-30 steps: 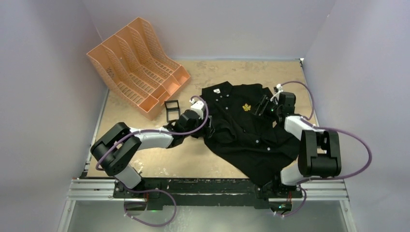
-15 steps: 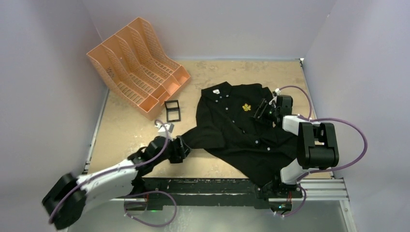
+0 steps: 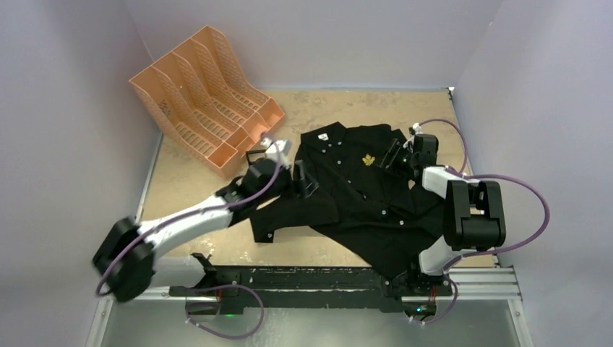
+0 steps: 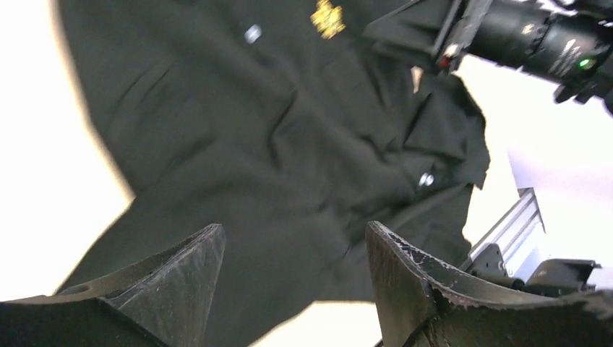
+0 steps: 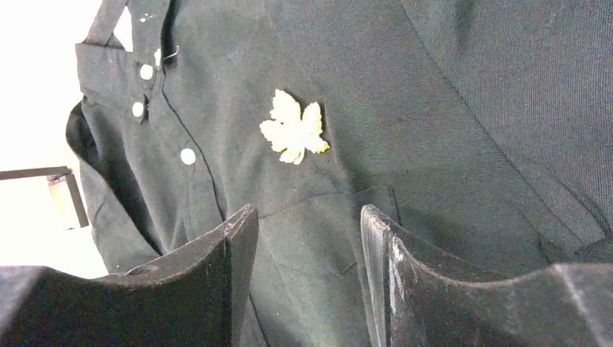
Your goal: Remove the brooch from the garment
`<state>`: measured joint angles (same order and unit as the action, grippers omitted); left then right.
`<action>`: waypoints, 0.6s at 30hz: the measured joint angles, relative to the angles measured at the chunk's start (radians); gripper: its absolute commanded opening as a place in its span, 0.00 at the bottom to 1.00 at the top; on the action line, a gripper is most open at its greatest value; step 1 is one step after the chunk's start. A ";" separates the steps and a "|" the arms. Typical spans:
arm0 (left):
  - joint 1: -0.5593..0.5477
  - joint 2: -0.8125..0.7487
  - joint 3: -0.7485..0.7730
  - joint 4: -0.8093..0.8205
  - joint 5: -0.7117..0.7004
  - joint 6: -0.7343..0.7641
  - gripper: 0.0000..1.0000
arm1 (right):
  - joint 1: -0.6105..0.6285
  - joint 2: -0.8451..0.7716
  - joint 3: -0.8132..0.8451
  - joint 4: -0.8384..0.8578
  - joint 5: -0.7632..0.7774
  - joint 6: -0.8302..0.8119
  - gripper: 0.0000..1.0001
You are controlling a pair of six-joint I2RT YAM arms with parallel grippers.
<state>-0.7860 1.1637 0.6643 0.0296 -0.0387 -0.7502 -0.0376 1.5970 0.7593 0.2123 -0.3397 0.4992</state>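
Note:
The garment (image 3: 361, 199), a black collared shirt with white buttons, lies spread on the table. The brooch (image 3: 369, 160), a small gold leaf, is pinned to its chest. My right gripper (image 3: 394, 155) hovers low over the shirt just right of the brooch, open. In the right wrist view the brooch (image 5: 294, 136) sits a little ahead of the empty gap of the right gripper (image 5: 307, 210). My left gripper (image 3: 300, 181) is open over the shirt's left side by the sleeve. In the blurred left wrist view, the left gripper (image 4: 293, 231) holds nothing, with the brooch (image 4: 327, 16) far ahead.
An orange file rack (image 3: 206, 97) stands at the back left. A small black frame (image 3: 251, 154) lies between the rack and the shirt, partly behind my left wrist. Grey walls close in both sides and the back.
The left arm swung out to the near left, then came back to the shirt's left side. The left sleeve now lies drawn out toward the near left. The right gripper barely moved.

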 measured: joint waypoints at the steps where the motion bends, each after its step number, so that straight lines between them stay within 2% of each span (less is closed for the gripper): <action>1: 0.000 0.069 0.044 0.043 0.016 0.018 0.70 | 0.001 0.004 0.003 0.003 0.000 -0.002 0.58; 7: 0.000 0.521 0.376 0.211 0.125 0.118 0.70 | 0.005 0.021 0.005 0.002 0.007 -0.010 0.58; 11: 0.000 0.704 0.484 0.239 0.169 0.142 0.69 | 0.005 0.029 0.010 0.003 0.009 -0.011 0.58; 14: 0.000 0.772 0.475 0.249 0.186 0.142 0.69 | 0.005 0.044 0.011 0.001 0.008 -0.011 0.58; 18: 0.000 0.768 0.338 0.316 0.194 0.131 0.69 | 0.005 0.053 0.011 0.000 0.009 -0.011 0.58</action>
<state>-0.7860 1.9316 1.0023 0.3458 0.1555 -0.6193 -0.0326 1.6505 0.7704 0.2123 -0.3309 0.4885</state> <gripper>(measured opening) 0.689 0.576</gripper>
